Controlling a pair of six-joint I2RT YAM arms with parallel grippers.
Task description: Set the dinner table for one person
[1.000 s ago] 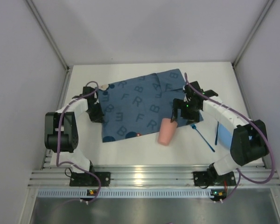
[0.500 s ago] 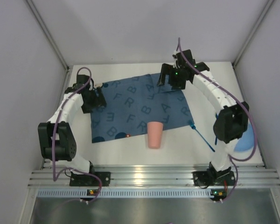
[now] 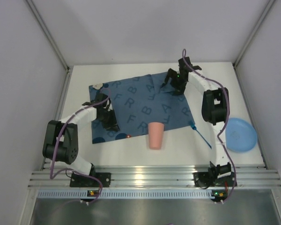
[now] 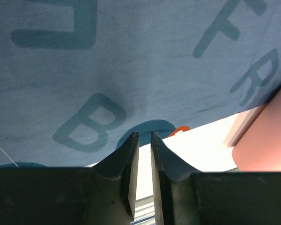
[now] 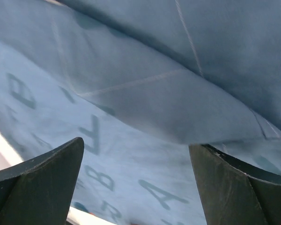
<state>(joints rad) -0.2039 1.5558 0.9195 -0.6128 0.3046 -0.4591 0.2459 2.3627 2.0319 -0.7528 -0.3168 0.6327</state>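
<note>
On the dinner table (image 3: 131, 157), a wide white top, a dark blue placemat (image 3: 136, 105) printed with letters lies slightly skewed, toward the far middle. A pink cup (image 3: 155, 136) sits at the placemat's near edge, touching the cloth. To the right of the cloth a thin blue utensil (image 3: 203, 136) lies on the bare white surface, and farther right, well apart from the cloth, rests a light blue plate (image 3: 240, 135).

The left gripper (image 3: 111, 123) hangs low over the near left part of the placemat. In the left wrist view its fingers (image 4: 126, 154) are drawn almost together, with only a thin slit between them and nothing caught in it. Beyond the tips show the placemat's near edge, a small orange mark (image 4: 179, 130) and the side of the cup.

The right gripper (image 3: 172, 85) is at the far right corner of the placemat. In the right wrist view its fingers (image 5: 42, 178) are spread wide and pinch nothing. Between and beyond them a fold of the cloth rises off the lettered surface.
</note>
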